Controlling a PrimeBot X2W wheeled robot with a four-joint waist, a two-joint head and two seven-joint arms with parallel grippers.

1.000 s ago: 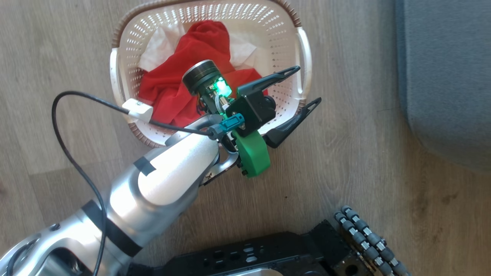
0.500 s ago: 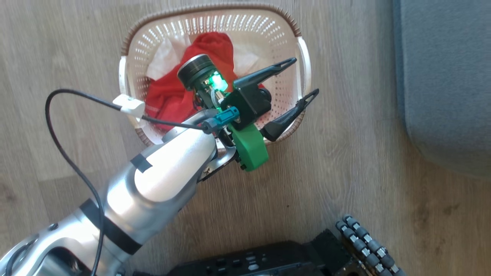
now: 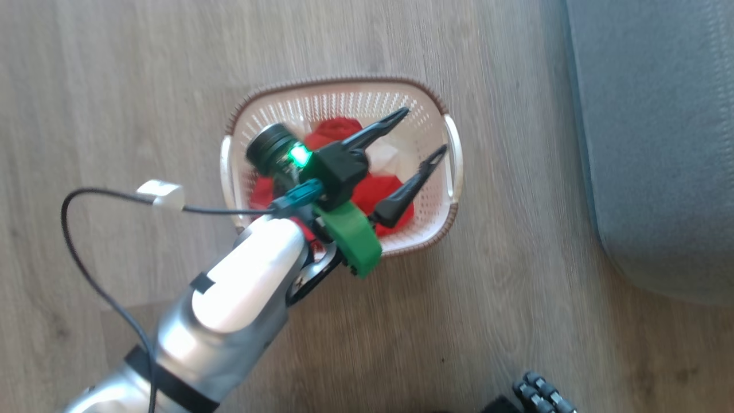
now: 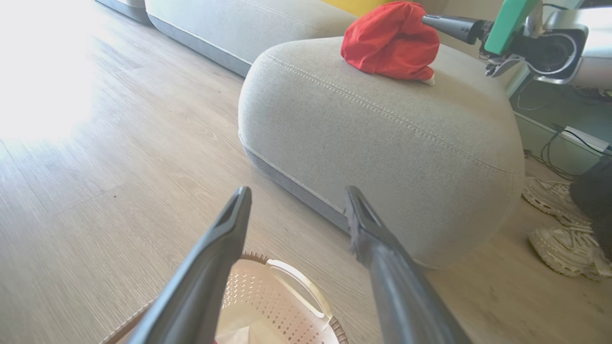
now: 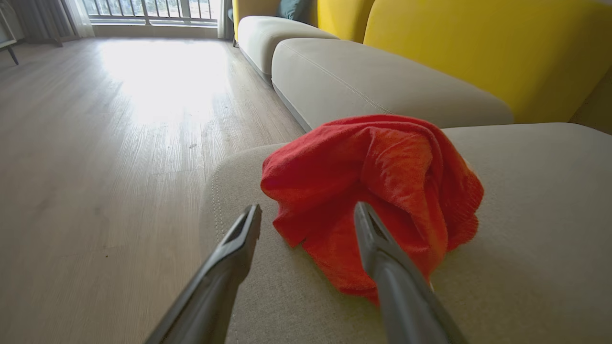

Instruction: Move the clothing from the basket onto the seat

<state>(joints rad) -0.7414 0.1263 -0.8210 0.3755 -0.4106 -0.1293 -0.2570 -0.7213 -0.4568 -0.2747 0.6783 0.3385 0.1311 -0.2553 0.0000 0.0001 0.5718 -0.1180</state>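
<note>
One red garment (image 5: 382, 162) lies bunched atop the seat (image 5: 526, 200), the right gripper (image 5: 307, 206) spread wide at its near edge; whether a finger (image 5: 385, 258) brushes the fabric is hard to tell. On the floor (image 3: 114, 86) beside the seat, the basket (image 3: 338, 102) holds more red clothing (image 3: 381, 188) and a white piece (image 3: 385, 154), the left gripper (image 3: 423, 129) poised above, fingers (image 3: 373, 129) wide apart and empty. The transfer looks partway done: next, the left gripper likely needs to sink into the basket and pinch a fold.
</note>
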